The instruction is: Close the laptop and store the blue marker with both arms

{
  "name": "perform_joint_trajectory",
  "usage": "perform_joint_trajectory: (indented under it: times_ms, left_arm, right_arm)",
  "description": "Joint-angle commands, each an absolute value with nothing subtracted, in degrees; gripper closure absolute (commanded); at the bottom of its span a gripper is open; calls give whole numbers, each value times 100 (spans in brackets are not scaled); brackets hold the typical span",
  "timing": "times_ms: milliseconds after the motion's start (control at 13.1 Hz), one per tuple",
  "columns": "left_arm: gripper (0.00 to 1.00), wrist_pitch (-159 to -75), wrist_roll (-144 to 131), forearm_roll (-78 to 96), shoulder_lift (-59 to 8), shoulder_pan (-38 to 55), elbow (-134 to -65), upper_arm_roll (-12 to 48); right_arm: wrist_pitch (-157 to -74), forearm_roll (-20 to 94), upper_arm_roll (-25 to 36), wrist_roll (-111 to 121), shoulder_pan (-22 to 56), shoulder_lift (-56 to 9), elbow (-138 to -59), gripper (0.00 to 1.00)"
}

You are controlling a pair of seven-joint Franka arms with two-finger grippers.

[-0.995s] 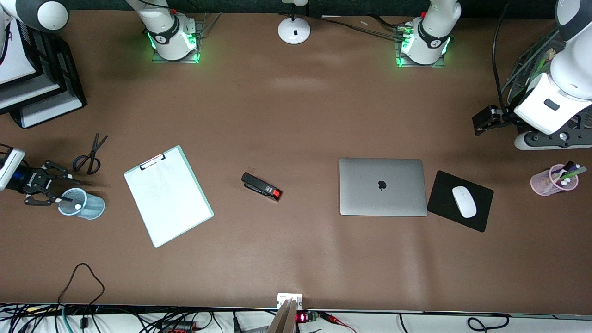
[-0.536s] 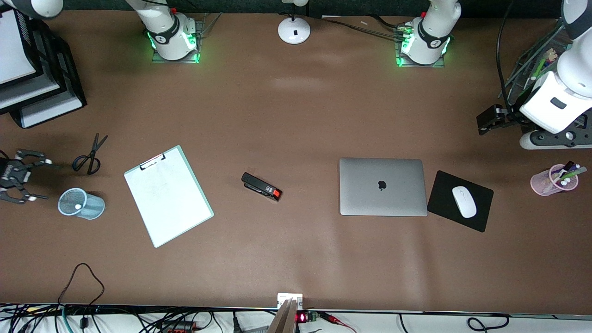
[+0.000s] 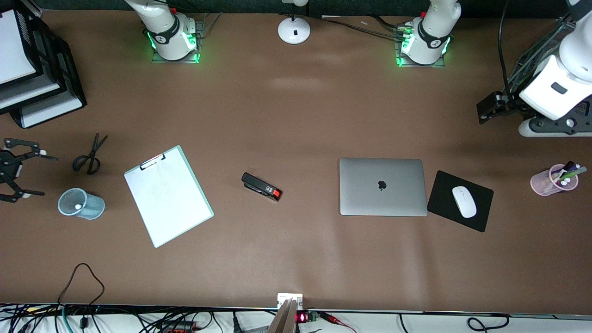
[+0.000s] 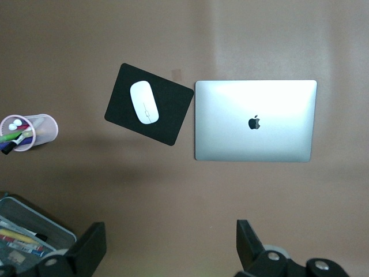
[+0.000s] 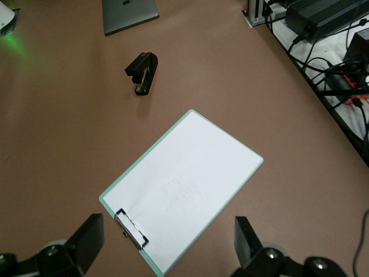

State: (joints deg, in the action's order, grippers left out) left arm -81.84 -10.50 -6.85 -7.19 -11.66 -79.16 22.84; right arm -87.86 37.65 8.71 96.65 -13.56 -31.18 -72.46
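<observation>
Both grippers are hanging empty, fingers spread apart.
Right gripper (image 3: 18, 170) is showing at mid-left edge beside the blue cup (image 3: 81, 204); left gripper (image 3: 491, 107) upper right; laptop (image 3: 383, 187) is lying closed.

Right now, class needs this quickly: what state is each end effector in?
Left end effector: open, holding nothing, over bare table near the pink cup.
Right end effector: open, holding nothing, above the blue mesh cup.
</observation>
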Motion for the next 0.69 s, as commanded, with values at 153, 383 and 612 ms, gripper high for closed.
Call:
perform_joint_trajectory:
  times_ms: [153, 383, 612]
  left_arm:
    - [0, -8112, -475, -258, -308, -107, -8138, 874]
    - [0, -8506, -204, 0, 25, 263, -8716, 274]
    - [0, -8780, 35, 9, 360, 264, -9193, 167]
  right_arm:
    - [-8842, 3183, 905, 8255, -608, -3059, -6821, 0]
    - [-8833, 2849, 931, 7273, -168, -3059, -6724, 0]
    - [-8868, 2435, 897, 6488, 175, -3032, -6557, 0]
